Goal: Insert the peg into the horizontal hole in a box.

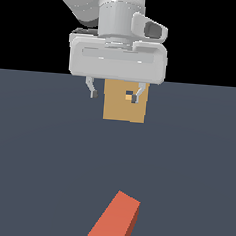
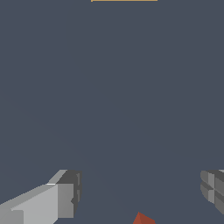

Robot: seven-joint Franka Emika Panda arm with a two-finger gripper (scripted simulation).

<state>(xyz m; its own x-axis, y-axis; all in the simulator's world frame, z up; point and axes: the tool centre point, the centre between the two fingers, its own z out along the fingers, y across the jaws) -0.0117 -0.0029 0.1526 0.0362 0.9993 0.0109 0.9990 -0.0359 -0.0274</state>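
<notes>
A red-orange peg [image 1: 114, 222] lies flat on the dark floor at the near edge of the exterior view, running off the frame. The tan box [image 1: 118, 109] stands farther back, partly behind my gripper. Its small square hole [image 1: 128, 96] shows in the front face beside one fingertip. My gripper [image 1: 114, 95] hangs above the floor in front of the box, open and empty, well clear of the peg. In the wrist view the two fingers [image 2: 65, 197] stand wide apart, a tip of the peg [image 2: 143, 218] shows between them, and a sliver of the box [image 2: 124, 0] shows at the picture's edge.
The dark grey floor [image 1: 47, 149] spreads around the box and the peg. No other object shows on it. Above the floor's far edge the background is black.
</notes>
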